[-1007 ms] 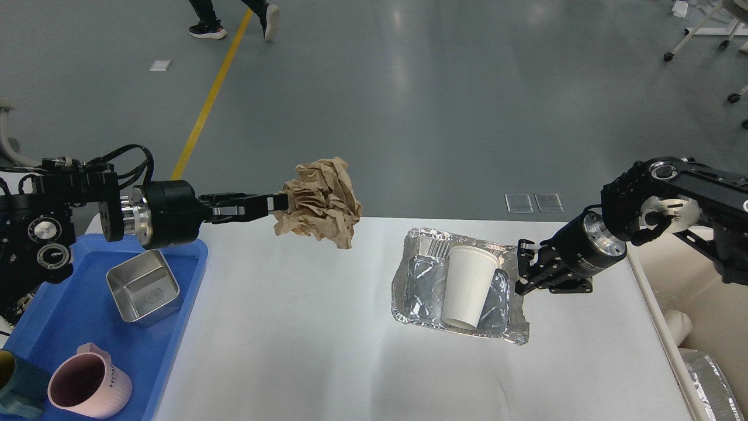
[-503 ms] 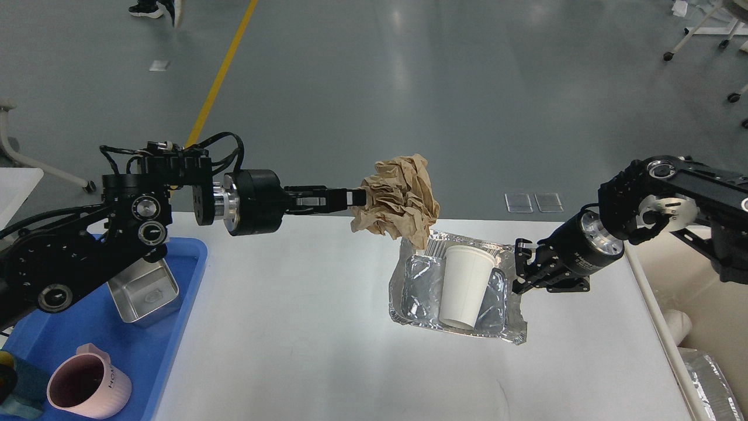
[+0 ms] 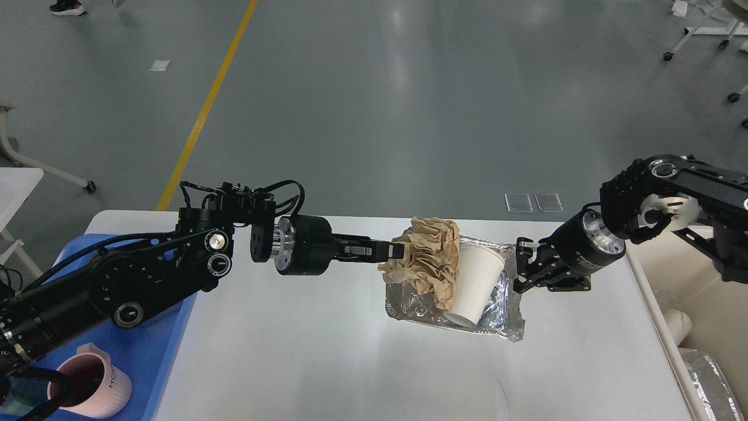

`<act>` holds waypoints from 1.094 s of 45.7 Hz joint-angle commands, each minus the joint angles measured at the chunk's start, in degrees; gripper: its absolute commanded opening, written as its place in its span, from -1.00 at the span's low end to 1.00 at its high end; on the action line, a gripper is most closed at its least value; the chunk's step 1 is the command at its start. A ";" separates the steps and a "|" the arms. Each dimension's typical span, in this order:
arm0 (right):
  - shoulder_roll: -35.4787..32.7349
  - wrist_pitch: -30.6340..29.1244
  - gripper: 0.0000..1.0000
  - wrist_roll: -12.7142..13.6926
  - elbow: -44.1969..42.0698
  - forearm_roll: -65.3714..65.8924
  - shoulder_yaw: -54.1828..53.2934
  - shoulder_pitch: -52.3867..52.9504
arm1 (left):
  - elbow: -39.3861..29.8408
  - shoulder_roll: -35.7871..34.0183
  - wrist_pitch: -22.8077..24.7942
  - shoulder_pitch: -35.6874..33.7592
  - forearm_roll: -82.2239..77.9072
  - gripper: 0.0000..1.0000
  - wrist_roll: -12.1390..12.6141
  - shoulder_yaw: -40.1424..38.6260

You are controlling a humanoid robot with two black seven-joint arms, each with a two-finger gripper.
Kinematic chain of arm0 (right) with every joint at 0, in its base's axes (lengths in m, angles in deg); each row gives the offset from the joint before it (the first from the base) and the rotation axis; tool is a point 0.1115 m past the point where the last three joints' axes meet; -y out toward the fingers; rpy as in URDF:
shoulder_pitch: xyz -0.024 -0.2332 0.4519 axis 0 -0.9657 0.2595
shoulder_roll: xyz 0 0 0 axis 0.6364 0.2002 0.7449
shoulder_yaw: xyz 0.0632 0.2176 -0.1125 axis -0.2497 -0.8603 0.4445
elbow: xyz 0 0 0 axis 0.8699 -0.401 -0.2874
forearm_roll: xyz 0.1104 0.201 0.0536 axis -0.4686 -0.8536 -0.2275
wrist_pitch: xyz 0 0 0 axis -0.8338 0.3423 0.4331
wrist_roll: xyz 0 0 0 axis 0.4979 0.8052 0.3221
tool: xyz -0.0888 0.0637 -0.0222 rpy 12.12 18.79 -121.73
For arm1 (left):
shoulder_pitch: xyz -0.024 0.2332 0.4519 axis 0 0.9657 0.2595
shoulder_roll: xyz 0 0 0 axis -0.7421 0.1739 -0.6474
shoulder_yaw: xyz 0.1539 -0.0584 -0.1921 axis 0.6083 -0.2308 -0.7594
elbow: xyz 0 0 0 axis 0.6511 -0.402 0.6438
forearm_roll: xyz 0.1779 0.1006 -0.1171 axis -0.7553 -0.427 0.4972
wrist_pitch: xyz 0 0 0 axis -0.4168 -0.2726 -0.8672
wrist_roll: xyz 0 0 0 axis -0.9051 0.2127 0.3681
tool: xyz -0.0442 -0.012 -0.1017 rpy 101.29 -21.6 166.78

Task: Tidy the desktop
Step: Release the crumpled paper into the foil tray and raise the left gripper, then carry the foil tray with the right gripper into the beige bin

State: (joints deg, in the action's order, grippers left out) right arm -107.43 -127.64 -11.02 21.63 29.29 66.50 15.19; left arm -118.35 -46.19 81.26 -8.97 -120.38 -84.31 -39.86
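While the left tool (image 3: pixel 392 252) reaches from the left side over the white table (image 3: pixel 327 351), its two fingers are closed narrow on a crumpled ball of brown paper (image 3: pixel 428 260). The paper ball hangs over the left part of a foil tray (image 3: pixel 507 318) and hides that part of it; I cannot tell if the paper touches the foil. Just beside the paper, on its right, a white paper cup (image 3: pixel 474 285) lies tilted in the tray with its mouth up and away from me.

The right tool (image 3: pixel 521 270) comes from the right side and is at the right rim of the foil tray. Its fingers look closed on this rim, with only a narrow gap. The tray is near the far edge of the table, right of the middle.

At the left edge of the table there is a blue tray (image 3: pixel 169 327), mostly hidden by the left arm. A pink mug (image 3: pixel 93 390) stands in it at the near corner.
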 commanded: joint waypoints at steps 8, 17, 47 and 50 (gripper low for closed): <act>-0.15 0.00 -1.00 0.00 -0.10 0.00 -0.14 -0.10 | 0.54 -0.17 0.03 -0.96 0.32 0.61 1.88 -0.34; -0.15 0.00 -1.00 0.00 -0.10 0.00 -0.23 -0.10 | 0.36 -0.79 0.21 -1.05 1.02 0.90 1.88 -1.04; -1.47 0.44 -1.00 0.09 -1.41 0.00 -8.14 -7.13 | 0.27 -8.70 -8.14 16.51 26.06 0.94 1.53 -29.86; -2.35 0.44 -1.00 0.09 -1.77 0.00 -9.28 -7.74 | 0.27 -7.39 -9.20 19.68 29.84 0.94 1.44 -33.47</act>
State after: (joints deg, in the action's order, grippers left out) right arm -108.58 -127.22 -10.93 20.39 29.29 59.14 8.55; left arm -118.04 -55.33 73.69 5.27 -96.04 -82.65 -66.94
